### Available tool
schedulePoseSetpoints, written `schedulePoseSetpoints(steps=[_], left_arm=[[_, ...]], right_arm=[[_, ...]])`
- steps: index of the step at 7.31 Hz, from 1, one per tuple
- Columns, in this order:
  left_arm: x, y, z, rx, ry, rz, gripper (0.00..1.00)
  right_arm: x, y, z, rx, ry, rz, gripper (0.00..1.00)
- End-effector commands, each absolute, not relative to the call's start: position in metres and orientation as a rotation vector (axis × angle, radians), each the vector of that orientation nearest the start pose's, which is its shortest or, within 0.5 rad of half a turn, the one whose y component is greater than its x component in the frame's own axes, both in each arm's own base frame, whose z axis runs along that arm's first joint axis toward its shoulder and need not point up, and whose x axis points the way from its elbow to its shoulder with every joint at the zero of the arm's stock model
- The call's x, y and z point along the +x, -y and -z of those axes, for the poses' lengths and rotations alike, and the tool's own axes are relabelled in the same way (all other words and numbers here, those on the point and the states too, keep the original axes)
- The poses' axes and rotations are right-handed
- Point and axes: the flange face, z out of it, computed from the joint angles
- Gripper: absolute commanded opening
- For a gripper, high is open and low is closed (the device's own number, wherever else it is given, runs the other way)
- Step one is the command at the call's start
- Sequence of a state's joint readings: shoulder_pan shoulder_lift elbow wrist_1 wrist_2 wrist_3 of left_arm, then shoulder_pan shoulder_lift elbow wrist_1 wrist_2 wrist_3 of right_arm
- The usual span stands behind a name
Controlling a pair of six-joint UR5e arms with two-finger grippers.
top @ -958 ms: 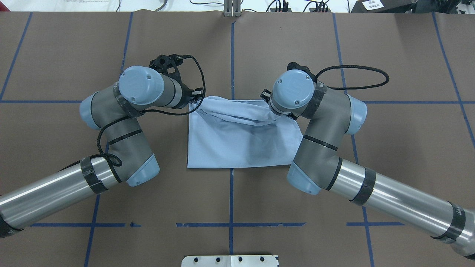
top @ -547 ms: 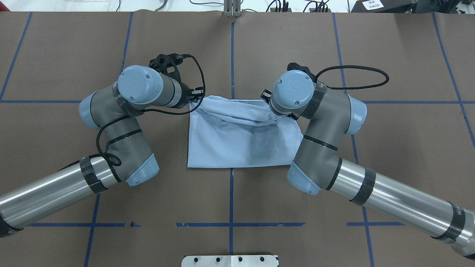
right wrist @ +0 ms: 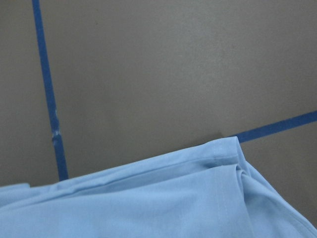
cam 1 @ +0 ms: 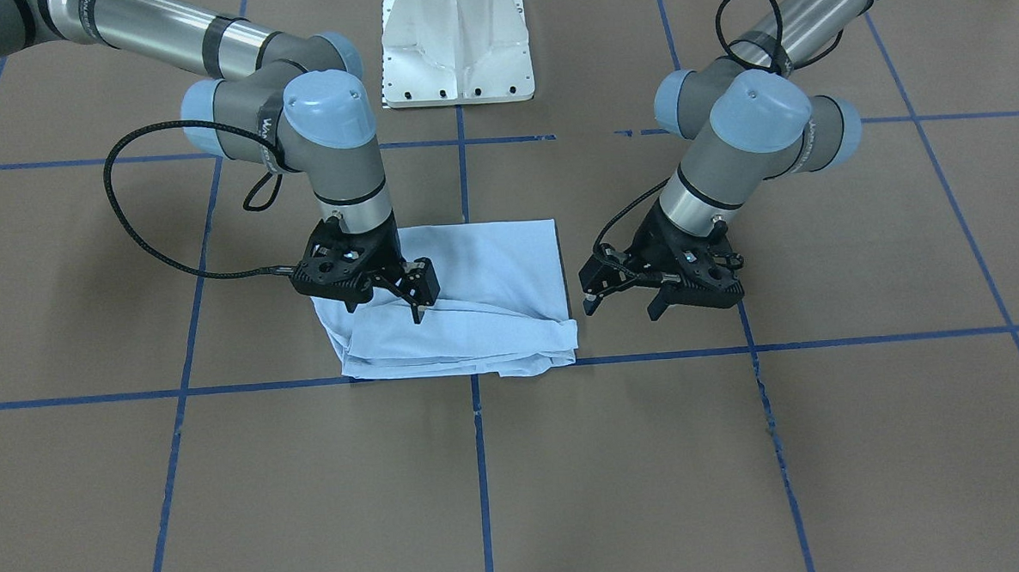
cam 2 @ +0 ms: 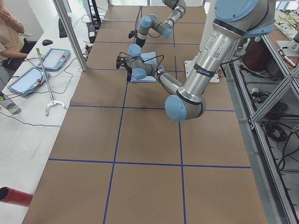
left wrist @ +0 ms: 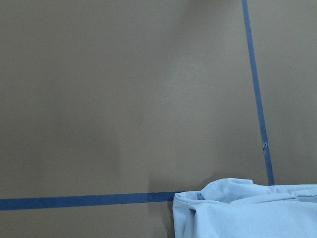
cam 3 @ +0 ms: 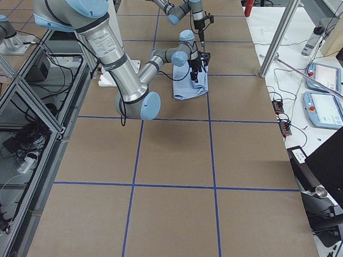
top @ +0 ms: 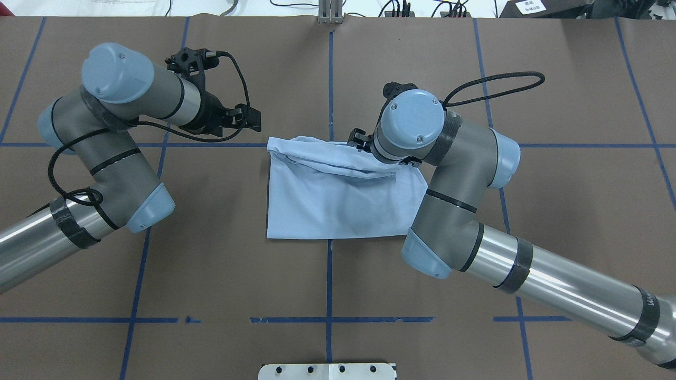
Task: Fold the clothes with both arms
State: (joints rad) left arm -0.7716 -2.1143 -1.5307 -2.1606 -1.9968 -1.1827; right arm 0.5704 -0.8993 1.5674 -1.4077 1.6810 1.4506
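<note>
Nearest the robot, the light blue cotton T-shirt (top: 338,206) lies on the brown paper-covered table (top: 211,264) as a compact folded rectangle. Its near hem is flat and straight, and it straddles the blue tape centre line (top: 328,285). Further out the layers turn rumpled; the far edge bunches into loose ridges along the cross line of tape. At that far edge the silver-grey right arm (top: 454,211) holds its black two-finger right gripper (cam 1: 384,309) low over one corner, fingers spread and, as far as can be seen, clamping nothing. The left gripper (cam 1: 621,309) hangs off the cloth, just beside the opposite corner, jaws wide and empty, on the silver-grey left arm (top: 105,158). The fold seems laid down and let go — a pause between folds. The next move likely calls for both grippers to pinch every layer at the far corners evenly, so the bunched edge pulls taut rather than dragging.
</note>
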Motion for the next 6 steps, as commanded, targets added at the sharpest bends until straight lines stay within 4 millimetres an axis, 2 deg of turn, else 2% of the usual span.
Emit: schedulePoseSetpoints(steps=[1, 3, 4, 6], left_arm=[[0.429, 0.547, -0.29, 0.268, -1.112, 0.109, 1.0], [0.428, 0.546, -0.289, 0.269, -1.121, 0.111, 1.0], [0.428, 0.546, -0.289, 0.27, -1.121, 0.11, 1.0], [0.428, 0.546, -0.289, 0.269, -1.122, 0.111, 1.0]], right_arm=[[-0.564, 0.452, -0.247, 0.291, 0.777, -0.213, 1.0], [-0.588, 0.426, -0.248, 0.371, 0.741, -0.138, 1.0], [-0.594, 0.423, -0.25, 0.391, 0.723, -0.122, 1.0], [-0.605, 0.432, -0.258, 0.438, 0.649, -0.071, 1.0]])
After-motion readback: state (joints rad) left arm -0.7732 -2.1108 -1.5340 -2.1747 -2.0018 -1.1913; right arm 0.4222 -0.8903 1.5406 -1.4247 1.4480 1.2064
